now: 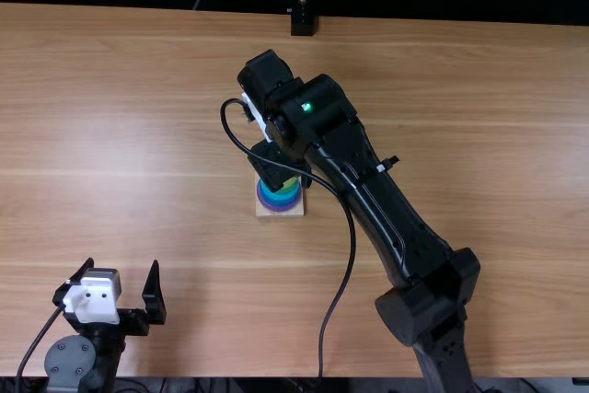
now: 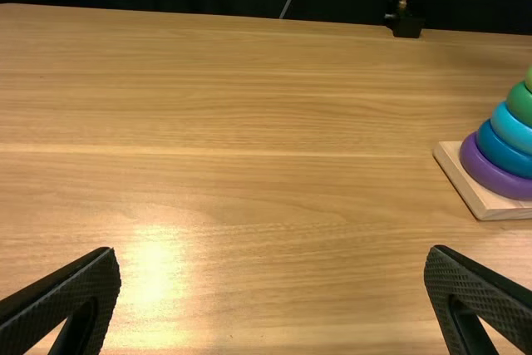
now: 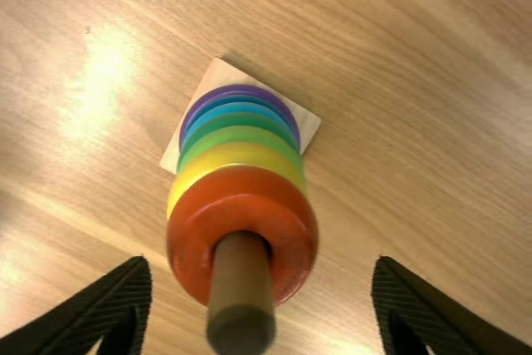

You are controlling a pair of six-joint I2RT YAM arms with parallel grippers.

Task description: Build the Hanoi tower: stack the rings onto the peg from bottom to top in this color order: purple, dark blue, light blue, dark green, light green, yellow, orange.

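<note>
Far left in the top view, the left gripper (image 1: 122, 264), released, fingers spread apart, with the arm behind it cut off by the bottom edge. Farther right, at the middle of the wooden table (image 1: 110, 163), the square wooden base (image 1: 265, 213) of the tower. Upward from the base, around the peg (image 3: 242, 297): purple ring (image 2: 490, 174), dark blue ring (image 2: 503, 155), light blue ring (image 2: 515, 130), dark green ring (image 2: 522, 106), light green ring (image 2: 529, 81), yellow ring (image 3: 237, 155), orange ring (image 3: 189, 230). In the right wrist view, lower rings mostly covered by upper ones; hard to tell from above whether orange and yellow touch. In the left wrist view, tower cut off at the edge. Above the tower in the top view, hiding its top, the right gripper (image 1: 276, 170); released too, fingers well parted in its wrist view. Slightly right, at the far table edge, a black stand (image 1: 302, 20), upper part cut off. Rightmost, the right arm (image 1: 396, 218), slanting down past the bottom edge.
</note>
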